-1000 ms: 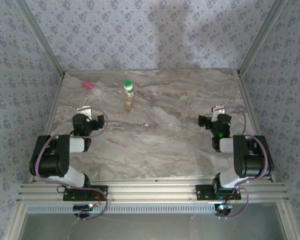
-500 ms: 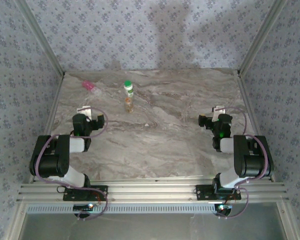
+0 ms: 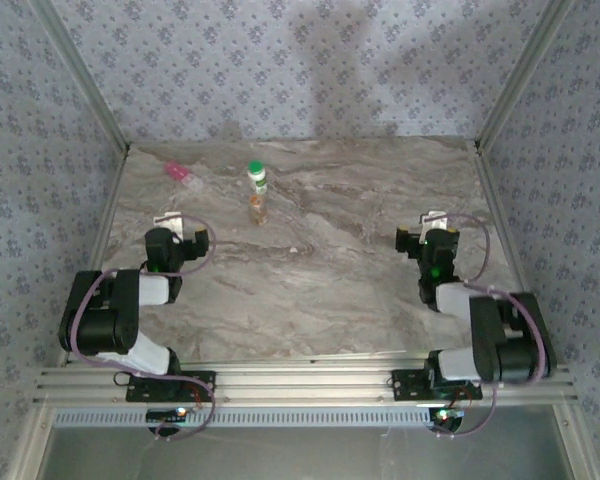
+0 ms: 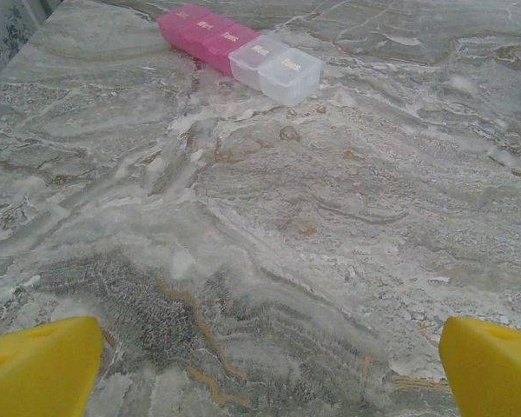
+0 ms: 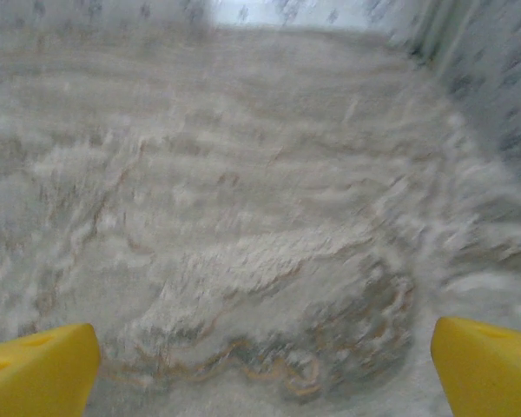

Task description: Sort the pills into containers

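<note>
The pink-and-clear pill case (image 3: 183,173) lies at the back left of the marble table (image 3: 320,280); in the left wrist view the pill case (image 4: 239,52) is far ahead of the fingers. The white bottle with green cap (image 3: 257,177) stands upright, and the small amber vial (image 3: 258,209) stands just in front of it. My left gripper (image 3: 170,221) (image 4: 269,365) is open over bare marble, its yellow fingertips (image 4: 36,368) wide apart. My right gripper (image 3: 435,223) (image 5: 265,360) is also open, with nothing between its fingers (image 5: 491,365). I cannot make out any pills for certain.
Patterned walls and metal frame posts (image 3: 100,110) close in the table on three sides. The right wall (image 5: 504,95) is near the right gripper. Small brown specks (image 4: 288,133) lie on the marble near the pill case; whether they are pills or veining I cannot tell.
The right arm has shifted: its elbow dropped lower and its wrist turned slightly, and the right wrist view is motion-blurred. The left arm and the containers have not moved.
</note>
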Robot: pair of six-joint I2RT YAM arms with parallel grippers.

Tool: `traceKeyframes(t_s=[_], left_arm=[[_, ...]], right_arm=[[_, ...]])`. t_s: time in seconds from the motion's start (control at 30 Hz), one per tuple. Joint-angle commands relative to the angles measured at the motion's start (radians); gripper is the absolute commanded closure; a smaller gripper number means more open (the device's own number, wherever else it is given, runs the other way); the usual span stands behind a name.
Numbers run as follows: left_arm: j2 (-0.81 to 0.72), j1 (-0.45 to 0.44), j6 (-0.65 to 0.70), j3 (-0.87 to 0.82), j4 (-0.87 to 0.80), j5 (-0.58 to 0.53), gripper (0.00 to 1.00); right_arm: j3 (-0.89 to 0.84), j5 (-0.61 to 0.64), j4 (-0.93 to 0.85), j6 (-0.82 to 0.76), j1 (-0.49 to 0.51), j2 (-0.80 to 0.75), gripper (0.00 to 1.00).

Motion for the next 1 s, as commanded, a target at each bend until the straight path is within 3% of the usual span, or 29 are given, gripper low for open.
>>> traceKeyframes(t_s=[0.0,0.07,0.23,0.4,0.47,0.53,0.67,0.87,0.97], left_arm=[[0.009,0.012,0.012,0.026,0.031,0.020,0.01],[0.010,0.013,0.013,0.026,0.031,0.022,0.01],[0.009,0.016,0.011,0.027,0.030,0.027,0.01],[-0.004,0.023,-0.005,0.045,-0.006,0.011,0.01],[-0.057,0.007,-0.006,0.105,-0.164,-0.042,0.01],[-0.109,-0.009,-0.053,0.214,-0.394,-0.180,0.01],[-0.142,0.027,-0.307,0.388,-0.694,-0.327,0.01],[-0.004,0.117,-0.521,0.581,-0.784,-0.120,0.01],[0.137,0.126,-0.601,0.786,-0.973,-0.148,0.01]], right_arm=[[0.053,0.221,-0.197,0.118,0.026,-0.125,0.00],[0.058,0.257,-0.248,0.154,0.037,-0.158,0.00],[0.143,0.185,-0.428,0.221,0.081,-0.203,0.00],[0.159,0.148,-0.494,0.247,0.174,-0.256,0.00],[0.164,0.128,-0.490,0.248,0.192,-0.263,0.00],[0.176,0.117,-0.497,0.252,0.207,-0.265,0.00],[0.170,0.100,-0.479,0.263,0.226,-0.266,0.00],[0.170,0.081,-0.479,0.294,0.228,-0.257,0.00],[0.171,0.078,-0.485,0.301,0.228,-0.261,0.00]])
